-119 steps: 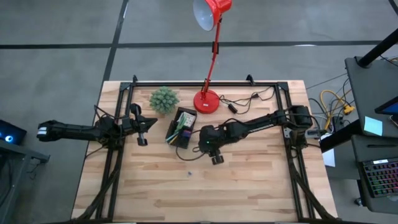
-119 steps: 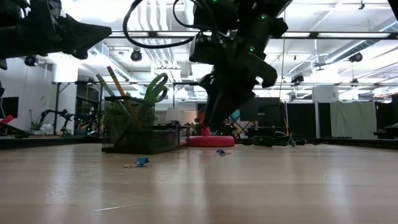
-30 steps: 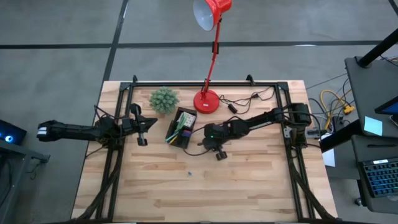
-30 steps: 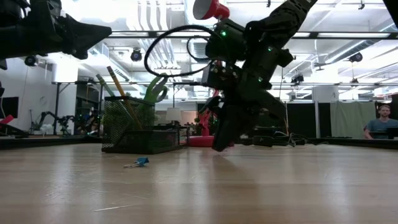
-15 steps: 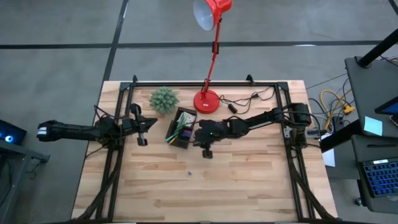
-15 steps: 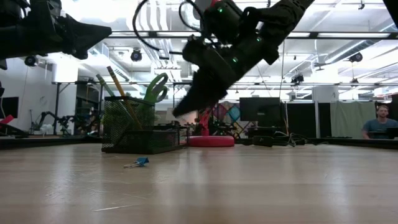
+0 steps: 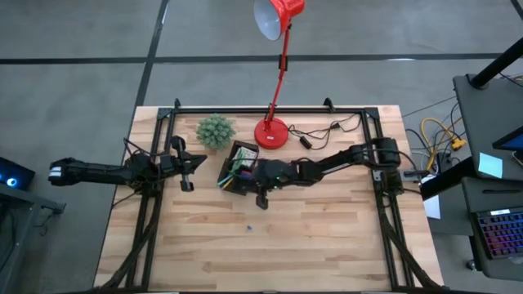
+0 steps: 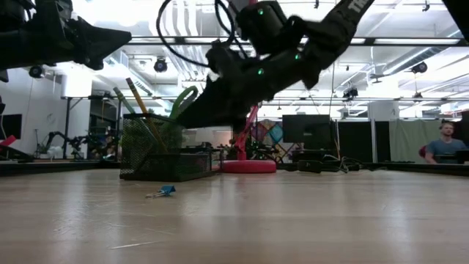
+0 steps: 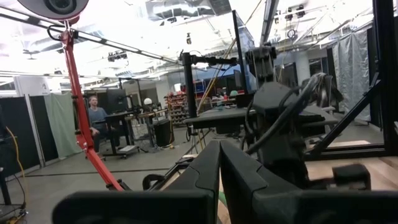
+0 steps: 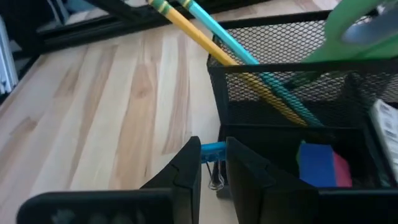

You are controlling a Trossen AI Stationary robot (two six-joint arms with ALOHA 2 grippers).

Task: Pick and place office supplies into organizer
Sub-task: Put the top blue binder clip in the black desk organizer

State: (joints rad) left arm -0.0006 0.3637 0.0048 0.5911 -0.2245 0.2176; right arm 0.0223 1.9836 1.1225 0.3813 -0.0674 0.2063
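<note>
Right gripper (image 10: 211, 163) is over the table, just beside the black mesh organizer (image 10: 298, 112), on its front side. Its fingers (image 10: 186, 171) are narrow, pinching a small blue binder clip (image 10: 213, 149); the clip's wire loop hangs below between them. In the high view the right gripper (image 7: 261, 197) sits at the organizer's (image 7: 239, 167) near edge, arm reaching in from the table's right edge.

Organizer stands in the rear half of the table (image 7: 327, 245), left of centre, next to the red lamp base (image 7: 271, 133) and the green spiky plant (image 7: 216, 130). Its tall mesh compartment holds a yellow pencil (image 10: 205, 37) and a teal pen (image 10: 236, 43), both leaning out over the rim, plus green-handled scissors (image 10: 354, 31). A lower compartment holds a blue piece (image 10: 316, 163) touching a pink piece (image 10: 342, 169).

In the low view the organizer (image 8: 150, 158) is left of the lamp base (image 8: 249, 166), pencil (image 8: 137, 95) and scissors handle (image 8: 183, 103) sticking up above it. A second blue binder clip (image 8: 161, 192) lies on the tabletop in front of the organizer, apart from it; the high view shows it as a small speck (image 7: 250, 229) near the table's middle.

Left gripper (image 7: 186, 174) waits near the table's left edge, off the surface, well apart from the organizer. In the left wrist view its fingers (image 9: 205, 180) are closed together, nothing between them. A person (image 9: 96, 118) sits in the room behind.
</note>
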